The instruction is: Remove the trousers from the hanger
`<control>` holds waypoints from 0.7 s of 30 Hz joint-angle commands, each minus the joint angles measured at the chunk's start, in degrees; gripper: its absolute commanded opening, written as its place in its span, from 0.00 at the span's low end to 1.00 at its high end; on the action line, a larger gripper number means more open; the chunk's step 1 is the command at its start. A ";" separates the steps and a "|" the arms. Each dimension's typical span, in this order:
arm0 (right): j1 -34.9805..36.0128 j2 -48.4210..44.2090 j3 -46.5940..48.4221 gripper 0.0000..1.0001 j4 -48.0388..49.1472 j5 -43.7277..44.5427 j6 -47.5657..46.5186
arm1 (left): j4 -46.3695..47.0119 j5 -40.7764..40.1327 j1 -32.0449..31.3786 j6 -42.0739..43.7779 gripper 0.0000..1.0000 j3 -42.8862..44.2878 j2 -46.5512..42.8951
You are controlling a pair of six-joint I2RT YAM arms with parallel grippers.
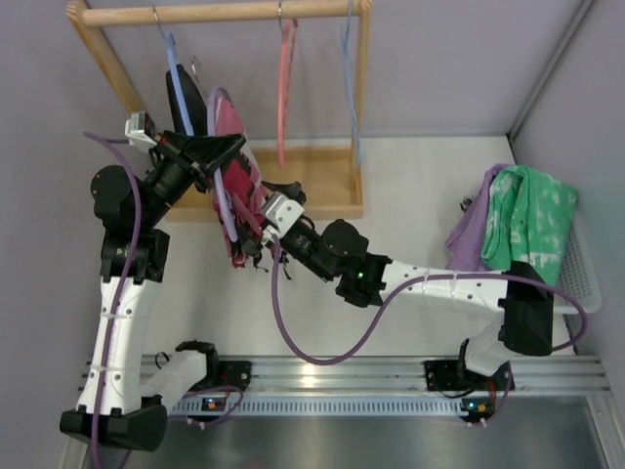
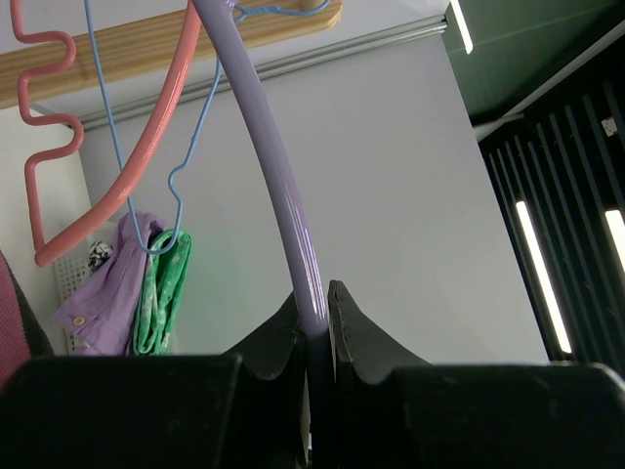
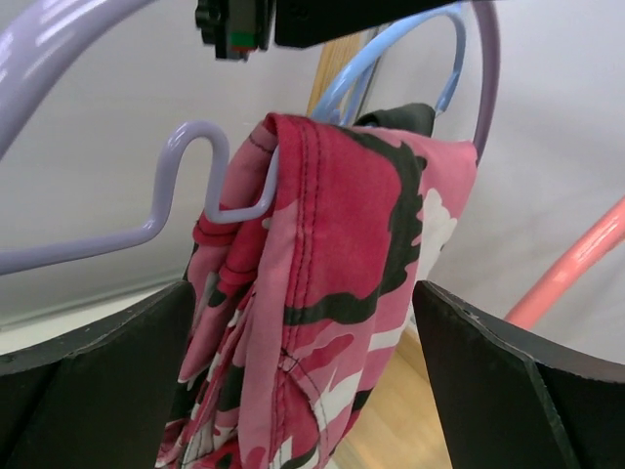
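Trousers (image 3: pixel 332 322), pink with black and white blotches, hang folded over the notched lower bar of the lilac hanger (image 3: pixel 98 244), just in front of the wooden rack (image 1: pixel 225 12). The left gripper (image 2: pixel 314 298) is clamped tight on the hanger's curved arm, I'd guess to stop it swinging when the cloth gets pulled. The right gripper (image 3: pixel 303 357) has its jaws spread wide on either side of the hanging cloth, not touching it as far as I can see. It looks lined up to pinch the cloth and draw it off the bar. Whether the hanger's hook sits on the rail I cannot tell. A salmon-pink hanger (image 1: pixel 286 88) hangs nearby.
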 commanded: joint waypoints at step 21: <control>-4.86 2.92 4.34 0.59 1.12 6.73 2.02 | 12.86 -1.53 -0.14 -1.27 0.00 5.23 -1.94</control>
